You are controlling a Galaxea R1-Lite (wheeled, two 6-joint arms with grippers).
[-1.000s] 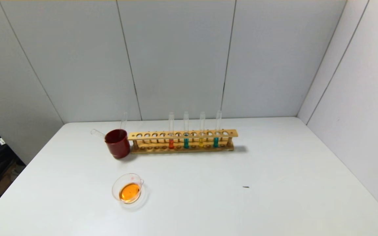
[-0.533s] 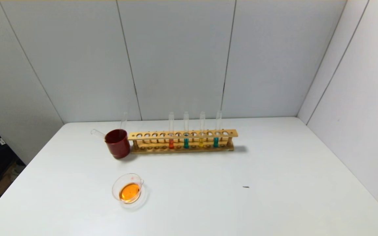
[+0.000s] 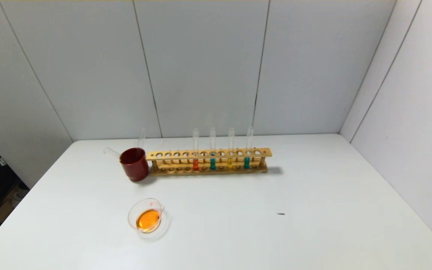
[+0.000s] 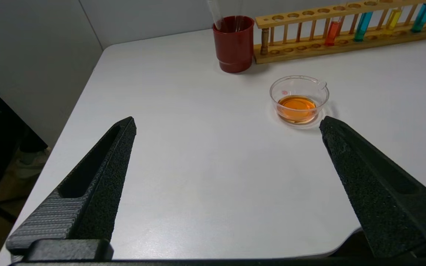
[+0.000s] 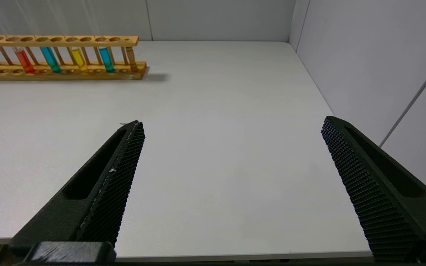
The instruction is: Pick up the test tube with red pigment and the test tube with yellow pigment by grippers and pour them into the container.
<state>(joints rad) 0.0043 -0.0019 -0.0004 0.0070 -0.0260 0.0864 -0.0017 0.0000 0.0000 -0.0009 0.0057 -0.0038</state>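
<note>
A red test tube and a yellow test tube stand upright in the wooden rack, with two teal tubes beside them. They also show in the left wrist view, red and yellow, and in the right wrist view, red and yellow. The clear glass container holds orange liquid on the table's near left; it also shows in the left wrist view. My left gripper is open and empty over the near left edge. My right gripper is open and empty over the near right edge. Neither arm shows in the head view.
A dark red cup with two empty glass tubes stands at the rack's left end. A small dark speck lies on the white table. Grey walls close the back and right side.
A person's arm at the far left edge has drawn mostly out of the head view. Nothing on the table has moved.
</note>
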